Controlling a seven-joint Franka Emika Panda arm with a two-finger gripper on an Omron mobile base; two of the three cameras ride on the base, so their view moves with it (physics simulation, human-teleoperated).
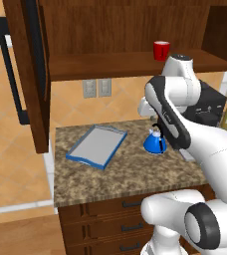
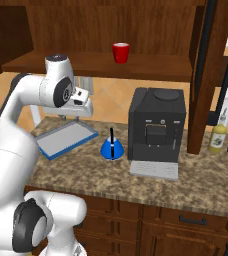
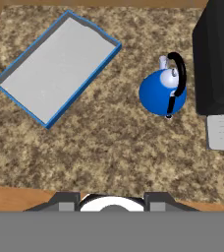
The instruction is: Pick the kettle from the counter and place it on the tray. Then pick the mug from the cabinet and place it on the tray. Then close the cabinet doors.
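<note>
Since the kettle (image 3: 162,91) sits on the counter (image 3: 109,142), between the tray (image 3: 55,66) and the coffee machine (image 2: 156,125), nothing is done yet. Tray bare. Mug (image 1: 161,50) on the cabinet shelf (image 1: 100,64), door (image 1: 28,74) open. Gripper (image 3: 113,198) hovers high over the counter holding nothing; can't tell its jaw state. All three steps remain.

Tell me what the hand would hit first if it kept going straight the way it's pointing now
Probably bare counter, between the tray and the kettle. The hand view looks straight down on granite there, though the exact landing spot is uncertain.
</note>
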